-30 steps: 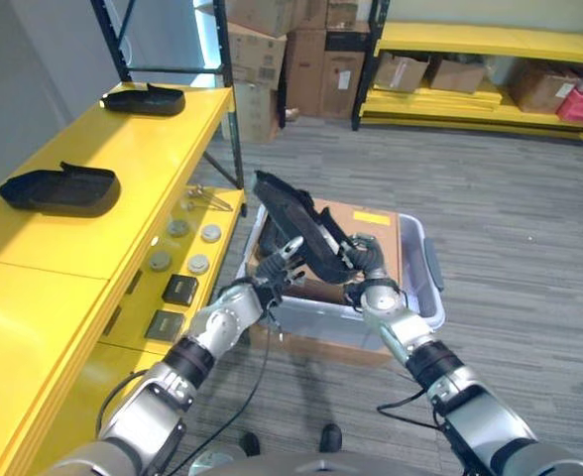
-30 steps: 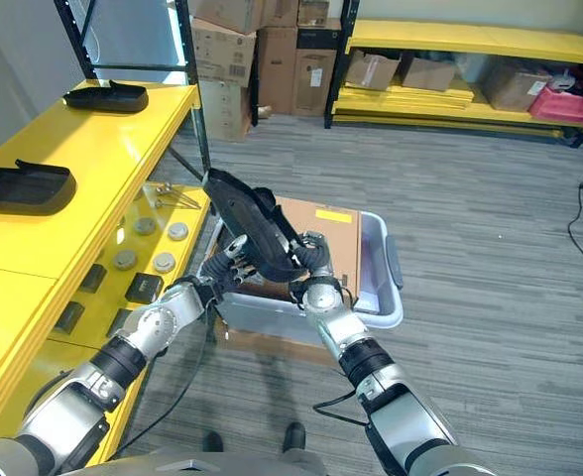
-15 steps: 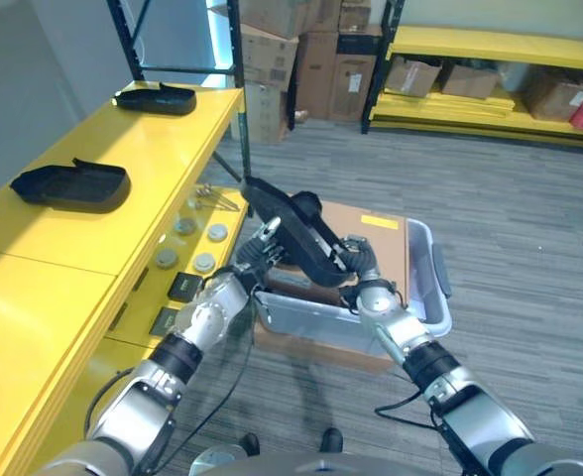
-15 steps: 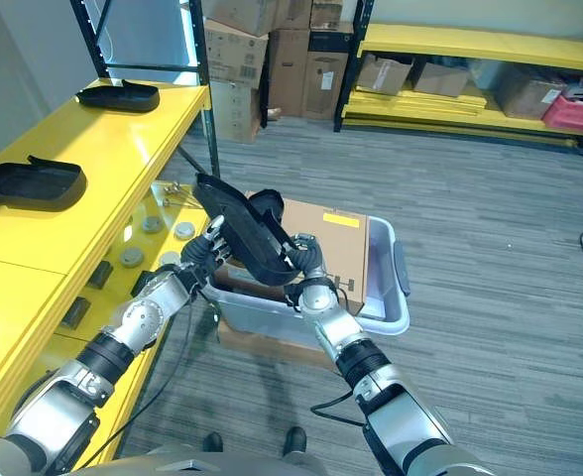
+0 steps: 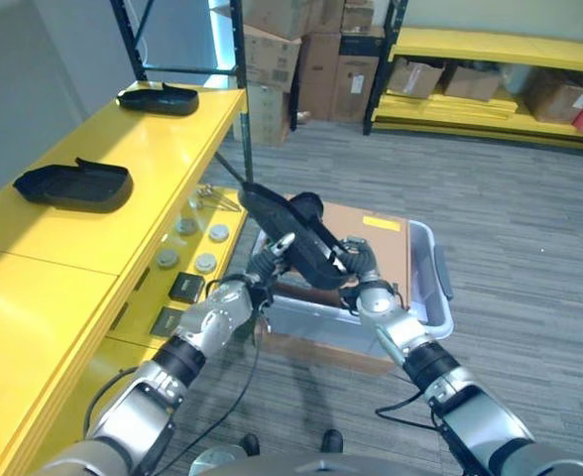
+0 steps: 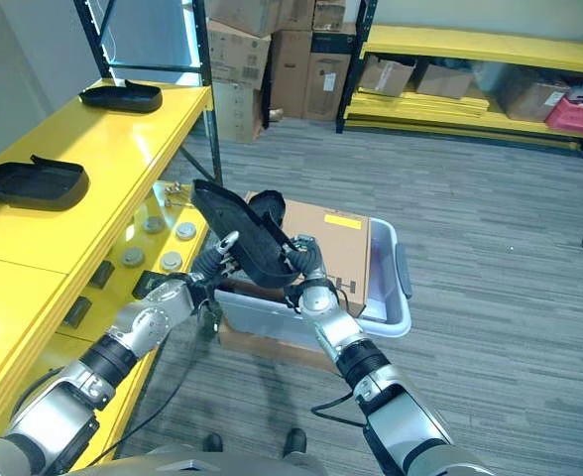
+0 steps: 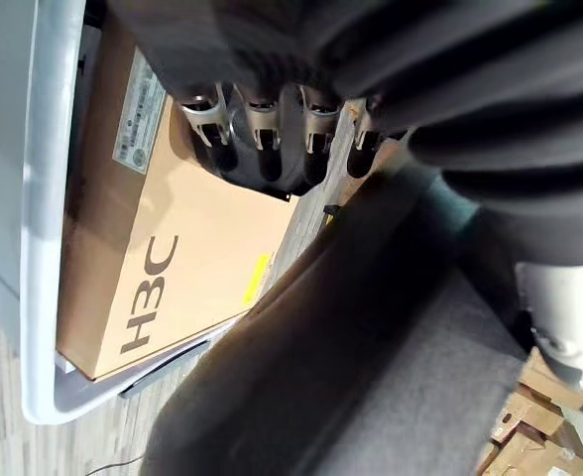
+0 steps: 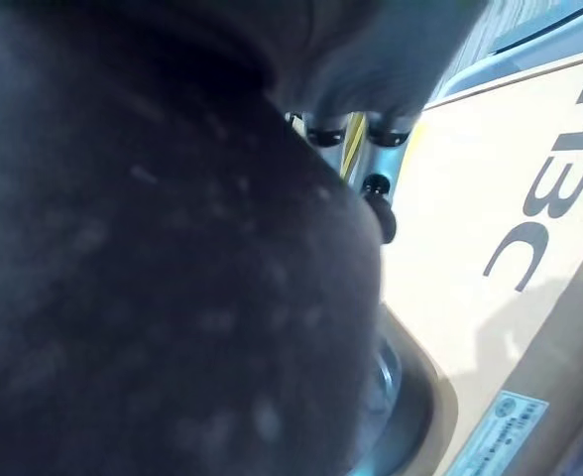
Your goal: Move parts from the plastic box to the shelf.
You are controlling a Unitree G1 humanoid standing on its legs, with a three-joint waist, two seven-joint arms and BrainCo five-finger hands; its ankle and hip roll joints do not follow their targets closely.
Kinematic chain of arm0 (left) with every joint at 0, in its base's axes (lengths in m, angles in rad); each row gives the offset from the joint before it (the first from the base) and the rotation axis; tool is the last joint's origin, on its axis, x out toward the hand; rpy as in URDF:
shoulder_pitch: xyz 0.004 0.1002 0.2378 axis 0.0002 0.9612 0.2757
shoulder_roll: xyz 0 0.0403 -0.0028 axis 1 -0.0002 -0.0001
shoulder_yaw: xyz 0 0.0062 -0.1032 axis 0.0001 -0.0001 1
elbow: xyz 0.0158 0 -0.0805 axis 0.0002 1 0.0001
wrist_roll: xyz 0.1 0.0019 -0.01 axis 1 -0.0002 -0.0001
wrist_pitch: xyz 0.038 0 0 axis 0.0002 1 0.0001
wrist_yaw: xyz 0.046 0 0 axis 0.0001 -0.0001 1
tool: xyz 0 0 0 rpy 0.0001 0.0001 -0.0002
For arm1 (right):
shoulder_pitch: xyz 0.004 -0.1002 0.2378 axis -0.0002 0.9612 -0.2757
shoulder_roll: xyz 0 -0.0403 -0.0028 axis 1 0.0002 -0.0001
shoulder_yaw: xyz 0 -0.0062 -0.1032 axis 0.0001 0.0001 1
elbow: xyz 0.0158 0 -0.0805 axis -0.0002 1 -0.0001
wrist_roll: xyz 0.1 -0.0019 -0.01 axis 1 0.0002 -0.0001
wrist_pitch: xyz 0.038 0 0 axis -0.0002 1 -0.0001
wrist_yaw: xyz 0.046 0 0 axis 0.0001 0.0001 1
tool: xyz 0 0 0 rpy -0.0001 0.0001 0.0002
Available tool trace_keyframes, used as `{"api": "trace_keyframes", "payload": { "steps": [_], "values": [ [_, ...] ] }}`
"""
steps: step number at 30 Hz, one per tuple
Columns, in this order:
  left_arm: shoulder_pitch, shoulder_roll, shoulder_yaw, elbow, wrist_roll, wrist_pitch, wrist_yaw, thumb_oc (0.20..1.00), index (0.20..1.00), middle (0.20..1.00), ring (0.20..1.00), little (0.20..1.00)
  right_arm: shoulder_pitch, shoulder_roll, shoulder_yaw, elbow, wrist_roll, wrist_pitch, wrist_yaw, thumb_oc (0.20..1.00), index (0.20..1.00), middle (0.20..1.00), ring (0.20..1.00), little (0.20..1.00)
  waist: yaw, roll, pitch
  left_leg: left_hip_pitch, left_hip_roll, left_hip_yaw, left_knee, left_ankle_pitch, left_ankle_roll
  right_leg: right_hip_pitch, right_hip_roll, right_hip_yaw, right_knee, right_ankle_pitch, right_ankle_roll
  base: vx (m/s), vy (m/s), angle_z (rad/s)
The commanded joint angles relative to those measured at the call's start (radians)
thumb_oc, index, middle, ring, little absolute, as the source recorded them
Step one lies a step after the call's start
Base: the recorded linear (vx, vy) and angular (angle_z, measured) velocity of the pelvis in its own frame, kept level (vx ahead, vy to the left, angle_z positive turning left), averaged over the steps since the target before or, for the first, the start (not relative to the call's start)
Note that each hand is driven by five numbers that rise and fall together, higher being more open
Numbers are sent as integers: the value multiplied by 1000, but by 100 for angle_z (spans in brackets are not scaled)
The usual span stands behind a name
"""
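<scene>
A long black part [image 5: 293,231] is held tilted above the pale plastic box [image 5: 432,297], one end raised toward the yellow shelf [image 5: 123,213]. The right robot hand [image 5: 358,273] grips its lower end, fingers curled around it. The left robot hand [image 5: 268,266] is under the part's middle, and in its wrist view the fingers [image 7: 260,139] lie open against the dark surface. Inside the box lies a flat cardboard carton [image 6: 336,248], beneath the lifted part. Two more black parts [image 5: 74,184] [image 5: 157,98] rest on the shelf top, well apart. Small round pieces [image 5: 205,262] and dark blocks [image 5: 182,288] sit on the lower shelf level beside the box.
</scene>
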Motion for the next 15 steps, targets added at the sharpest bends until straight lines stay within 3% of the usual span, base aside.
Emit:
{"api": "trace_keyframes", "payload": {
  "steps": [1, 9, 12, 15],
  "values": [
    [-101, -86, -83, 70, -12, -15, -28, 1000, 1000, 1000, 1000, 1000, -110, 30, 26, 28, -15, -73, 4, 200, 200, 200, 200, 200, 21, 20, -72, -8, 40, -55, -20, -68, -41, 64, -34, -6, -4, -137, 102, 0, 0, 0],
    [-102, -137, -128, 106, -15, -48, 1, 1000, 1000, 1000, 1000, 1000, -137, 78, 66, 26, -40, -55, 0, 200, 200, 200, 200, 200, 15, 18, -70, -6, 40, -45, -21, -70, -40, 63, -33, -1, -4, -137, 102, 0, 0, 0],
    [-99, -153, -126, 117, -51, -137, 23, 1000, 1000, 1000, 1000, 1000, -148, 84, 75, 17, -42, -35, 1, 200, 200, 200, 200, 200, 13, 17, -70, -5, 41, -43, -24, -69, -41, 62, -31, 2, -4, -138, 102, 0, 0, 0],
    [-97, -148, -112, 107, -74, -179, 28, 1000, 1000, 1000, 1000, 1000, -146, 84, 80, 11, -34, -22, -6, 200, 200, 200, 200, 200, 14, 17, -69, -2, 41, -41, -23, -70, -43, 64, -31, 2, -4, -138, 102, 0, 0, 0]
  ]
}}
